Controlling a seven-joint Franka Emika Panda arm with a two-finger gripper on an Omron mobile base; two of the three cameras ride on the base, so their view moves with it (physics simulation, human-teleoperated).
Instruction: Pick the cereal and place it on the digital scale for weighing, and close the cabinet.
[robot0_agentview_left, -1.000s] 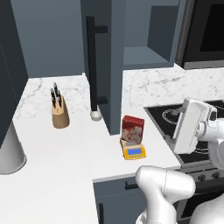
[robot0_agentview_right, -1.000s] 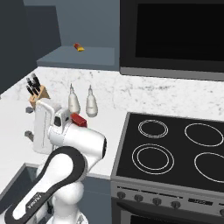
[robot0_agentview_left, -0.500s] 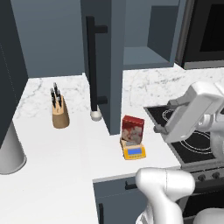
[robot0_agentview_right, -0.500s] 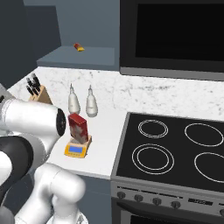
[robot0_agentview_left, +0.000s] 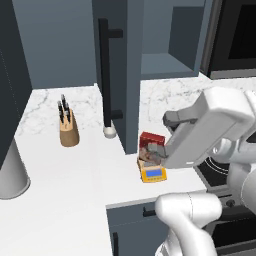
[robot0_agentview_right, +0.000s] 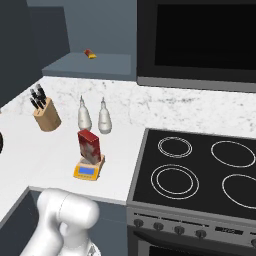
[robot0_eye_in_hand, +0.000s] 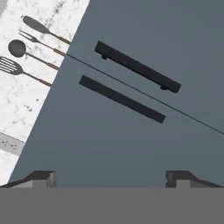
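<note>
The red cereal (robot0_agentview_right: 89, 145) box stands upright on the orange-yellow digital scale (robot0_agentview_right: 88, 170), near the counter's front edge beside the stove. In the left base view the cereal (robot0_agentview_left: 149, 143) and the scale (robot0_agentview_left: 153, 173) sit just right of the open cabinet door (robot0_agentview_left: 116, 55), whose long black handle (robot0_agentview_left: 103, 75) faces me. My white hand (robot0_agentview_left: 205, 130) hangs close above and to the right of the box, apart from it. In the hand view my gripper (robot0_eye_in_hand: 111, 179) is open with nothing between its tips. It faces slate-grey cabinet fronts (robot0_eye_in_hand: 131, 131) with two black bar handles.
A knife block (robot0_agentview_right: 46, 112) and two pale bottles (robot0_agentview_right: 94, 117) stand by the marble backsplash. A black stove top (robot0_agentview_right: 200, 170) lies to the right under a black oven (robot0_agentview_right: 200, 35). A small red-yellow item (robot0_agentview_right: 89, 54) rests on the open shelf. Utensils (robot0_eye_in_hand: 26, 48) hang on a marble wall.
My arm has swung from over the stove toward the cereal in the left base view and my hand has left the right base view. The cereal and the scale have not moved.
</note>
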